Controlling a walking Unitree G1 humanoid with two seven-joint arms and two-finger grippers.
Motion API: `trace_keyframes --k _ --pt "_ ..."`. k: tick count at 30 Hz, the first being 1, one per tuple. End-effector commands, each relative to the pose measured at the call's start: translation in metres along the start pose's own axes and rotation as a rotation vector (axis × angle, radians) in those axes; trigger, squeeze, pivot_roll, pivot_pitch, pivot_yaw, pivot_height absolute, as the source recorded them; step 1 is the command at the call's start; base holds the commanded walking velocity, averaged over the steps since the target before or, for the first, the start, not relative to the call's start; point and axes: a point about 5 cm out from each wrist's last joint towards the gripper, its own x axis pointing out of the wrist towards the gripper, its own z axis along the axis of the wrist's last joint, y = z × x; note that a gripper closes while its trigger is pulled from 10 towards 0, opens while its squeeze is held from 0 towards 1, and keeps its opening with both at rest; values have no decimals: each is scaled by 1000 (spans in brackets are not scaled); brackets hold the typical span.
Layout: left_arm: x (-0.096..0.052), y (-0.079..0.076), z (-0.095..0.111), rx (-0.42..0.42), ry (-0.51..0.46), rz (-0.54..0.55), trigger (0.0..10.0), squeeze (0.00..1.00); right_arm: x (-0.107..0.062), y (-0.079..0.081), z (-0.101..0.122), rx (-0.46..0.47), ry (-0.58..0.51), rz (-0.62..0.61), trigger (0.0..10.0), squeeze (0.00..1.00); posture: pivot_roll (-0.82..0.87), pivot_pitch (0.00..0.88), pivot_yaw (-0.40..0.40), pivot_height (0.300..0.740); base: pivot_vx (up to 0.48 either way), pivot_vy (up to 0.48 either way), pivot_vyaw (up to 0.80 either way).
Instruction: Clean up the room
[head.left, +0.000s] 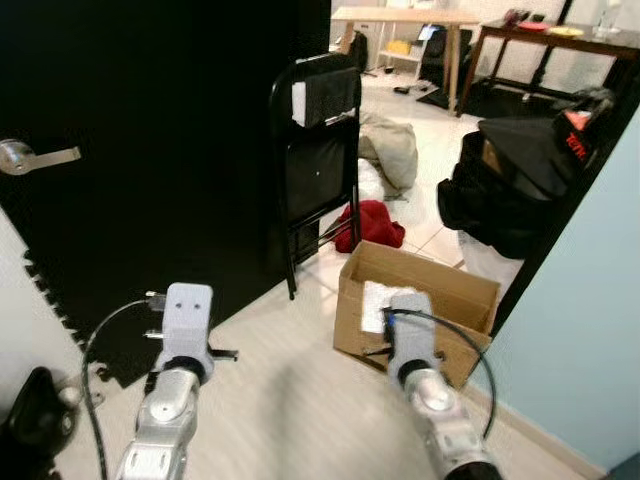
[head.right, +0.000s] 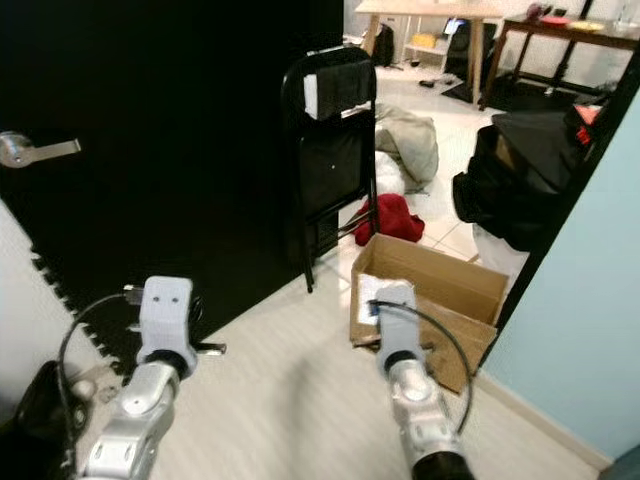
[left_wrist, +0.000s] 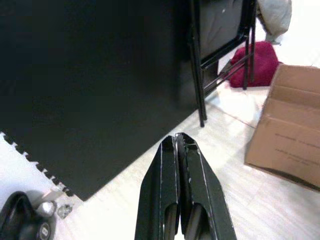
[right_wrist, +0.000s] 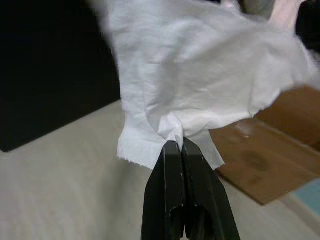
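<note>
Right wrist view: right hand (right_wrist: 181, 144) clamped on a white tissue (right_wrist: 200, 75), with the cardboard box (head.left: 420, 290) at three o'clock. Left hand (left_wrist: 178, 145) is pressed together above the floor (head.left: 300, 400).

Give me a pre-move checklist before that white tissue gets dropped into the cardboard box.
1. Right pincer shut on the crumpled white tissue: ok.
2. Open brown cardboard box with flaps up, mouth unobstructed: ok.
3. Tissue hangs over the box opening: cannot tell; it shows against the box in the eye views, but that does not settle it.
4. Left pincer shut, holding nothing, away from the box: ok.
5. Black folding metal chair stands apart from the box: ok.
</note>
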Motion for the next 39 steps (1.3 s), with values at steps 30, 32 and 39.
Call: trace_keyframes --k 30,32,39 --pt "2 -4 -5 12 22 -31 10000 0 -2 -7 -6 25 21 -43 10000 0 -13 69 28 740 295 0 -247" --pt "3 -4 -5 12 21 -32 10000 0 -2 -7 -6 26 21 -42 10000 0 -14 70 26 740 292 0 -800" --pt "5 -5 -4 7 17 -29 10000 0 -2 -7 -5 21 17 -36 10000 0 -14 75 26 740 286 0 -114"
